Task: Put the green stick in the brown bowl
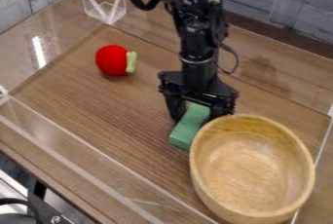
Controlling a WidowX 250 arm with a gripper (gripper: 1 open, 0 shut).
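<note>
The green stick lies flat on the wooden table, just left of the brown bowl, its far end between my fingers. My gripper points straight down over that far end, open, one finger on each side of the stick. I cannot tell whether the fingers touch it. The bowl sits at the front right with nothing in it.
A red ball with a small green piece rests at the left. A clear plastic wall rings the table, and a clear folded stand sits at the back left.
</note>
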